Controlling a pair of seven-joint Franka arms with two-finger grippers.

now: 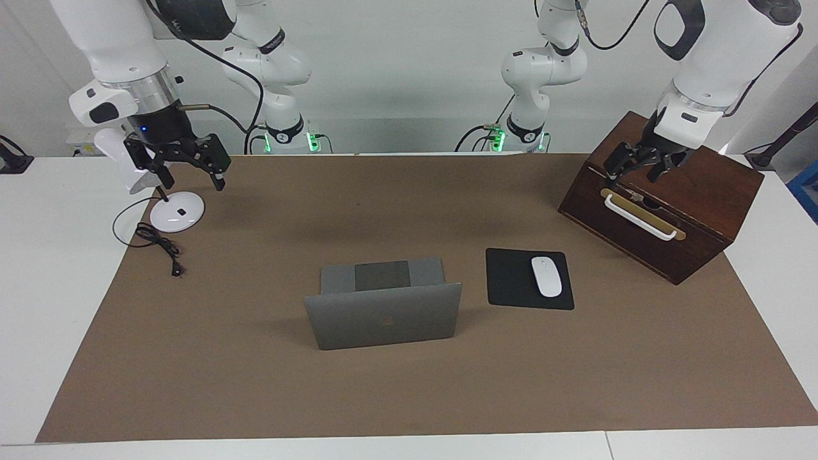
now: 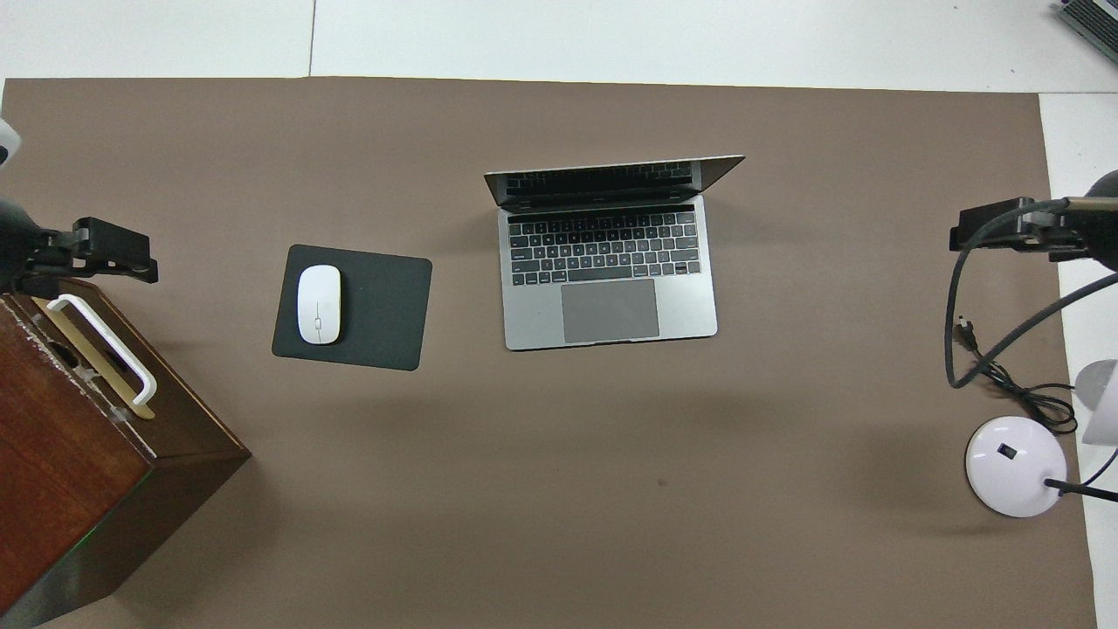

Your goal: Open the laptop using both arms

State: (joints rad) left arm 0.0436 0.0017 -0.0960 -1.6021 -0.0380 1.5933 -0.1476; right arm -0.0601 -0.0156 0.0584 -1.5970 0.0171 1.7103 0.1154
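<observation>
The silver-grey laptop (image 1: 383,316) (image 2: 609,288) stands open in the middle of the brown mat, lid raised, keyboard and trackpad facing the robots. Neither gripper touches it. My left gripper (image 1: 636,174) (image 2: 109,253) hangs open and holds nothing above the top front edge of the wooden box, at the left arm's end of the table. At the right arm's end, my right gripper (image 1: 188,180) (image 2: 1004,227) hangs open and holds nothing over the mat's edge by the lamp.
A black mouse pad (image 1: 508,281) with a white mouse (image 1: 546,276) lies beside the laptop toward the left arm's end. The dark wooden box (image 1: 696,191) has a white handle (image 1: 639,217). A white lamp base (image 1: 177,212) and its loose cable (image 1: 160,246) sit under the right gripper.
</observation>
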